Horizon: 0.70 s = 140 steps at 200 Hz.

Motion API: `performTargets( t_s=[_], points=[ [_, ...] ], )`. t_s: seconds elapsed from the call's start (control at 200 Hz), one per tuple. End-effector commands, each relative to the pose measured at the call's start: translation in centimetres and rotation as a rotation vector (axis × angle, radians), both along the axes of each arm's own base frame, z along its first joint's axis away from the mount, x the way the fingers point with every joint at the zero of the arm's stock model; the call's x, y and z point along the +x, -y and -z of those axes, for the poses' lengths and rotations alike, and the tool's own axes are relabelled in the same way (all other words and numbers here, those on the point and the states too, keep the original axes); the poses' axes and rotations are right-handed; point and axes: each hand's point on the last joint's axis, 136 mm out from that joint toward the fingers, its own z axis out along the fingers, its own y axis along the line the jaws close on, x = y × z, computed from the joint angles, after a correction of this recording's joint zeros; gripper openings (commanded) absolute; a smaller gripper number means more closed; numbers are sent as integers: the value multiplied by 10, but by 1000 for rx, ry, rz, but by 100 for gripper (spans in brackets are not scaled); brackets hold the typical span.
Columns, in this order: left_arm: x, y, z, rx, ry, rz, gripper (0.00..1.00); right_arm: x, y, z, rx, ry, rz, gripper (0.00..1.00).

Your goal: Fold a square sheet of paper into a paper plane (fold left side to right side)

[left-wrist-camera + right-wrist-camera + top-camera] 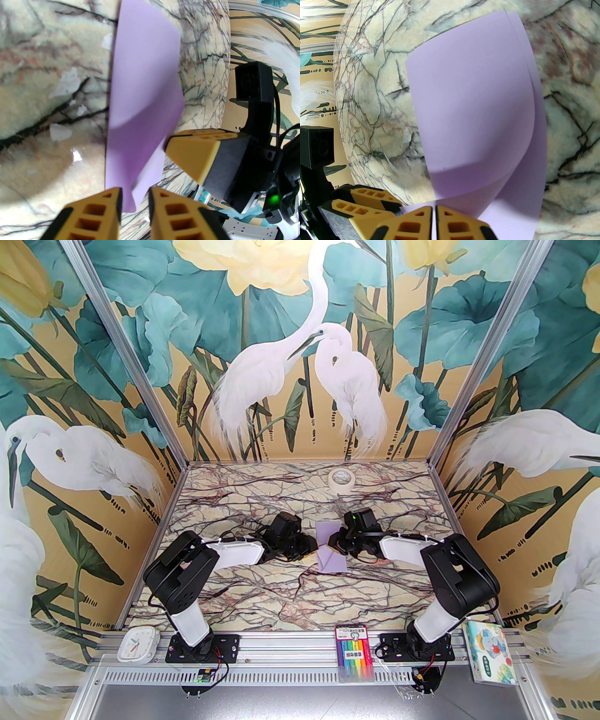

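Top view: seeing lavender sheet [330,558] lying mid-worktop [281,596], flanked closely by left hand [314,545] and right hand [333,542].

Left wrist: seeing left hand's fingers [105,211] standing slightly apart, flanking sheet's near corner, not clamping it. Also catching right hand just beside sheet's edge.

Right wrist: seeing right hand pinching sheet's near edge, fingers [452,225] pressing almost together. Seeing sheet doubling over, top layer arching above bottom layer lying on worktop.
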Motion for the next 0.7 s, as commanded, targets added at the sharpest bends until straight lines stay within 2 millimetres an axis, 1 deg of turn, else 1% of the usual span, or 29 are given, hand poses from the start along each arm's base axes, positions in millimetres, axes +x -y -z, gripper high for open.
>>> performTargets(
  t_s=[0.0,0.215,0.28,0.345,0.405,0.465,0.505,0.535,0.695],
  points=[
    [0,7,-2,-14,0,10,22,1,3,3,-6,1,16,12],
    [0,11,1,-22,-14,24,21,0,3,3,-4,1,14,12],
    [0,12,2,-24,-15,30,19,1,3,3,-5,0,16,12],
    [0,13,1,-25,-11,32,18,0,3,3,-6,0,15,12],
    [1,12,-1,-24,-4,30,13,0,3,2,-4,3,15,13],
    [3,11,-2,-13,6,22,13,0,3,2,-5,2,14,13],
    [5,10,-3,-10,15,20,7,0,3,1,-6,2,16,14],
    [6,11,-5,-10,20,20,5,-1,3,1,-5,3,14,14],
    [14,10,-4,0,28,14,6,-3,4,-3,-1,9,8,17]
  ],
)
